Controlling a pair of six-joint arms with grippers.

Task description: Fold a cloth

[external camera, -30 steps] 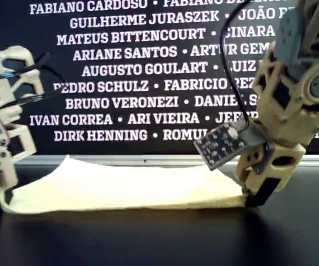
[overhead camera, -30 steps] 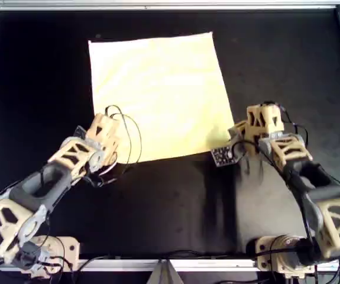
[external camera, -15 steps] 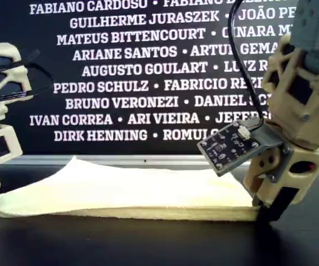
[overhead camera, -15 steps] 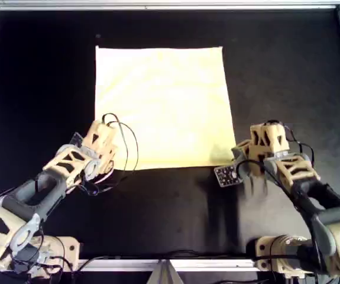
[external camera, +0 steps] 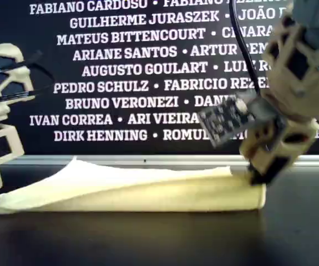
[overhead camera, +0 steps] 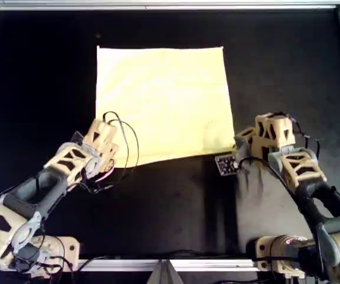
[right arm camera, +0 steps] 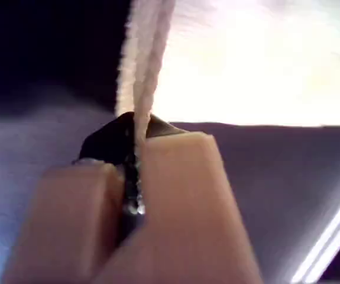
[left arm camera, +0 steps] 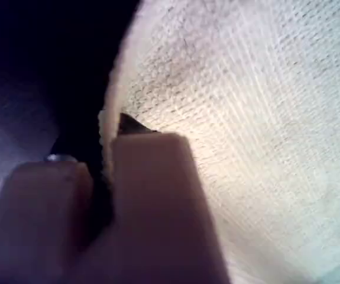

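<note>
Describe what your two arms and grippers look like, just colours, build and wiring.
Both arms are tan, open-lattice printed segments with grey joint sections and loose black cables. One carries a small dark circuit board near its wrist. My first gripper and second gripper have blocky tan fingers with dark tips.

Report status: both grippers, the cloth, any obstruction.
My first gripper shut on the cloth edge. My second gripper shut on the cloth too. Near edge raised off the black surface. Nothing in the way.

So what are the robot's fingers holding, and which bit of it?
Both grippers hold the cloth by its near edge. My first gripper and my second gripper each pinch that edge, one at each near corner.
</note>
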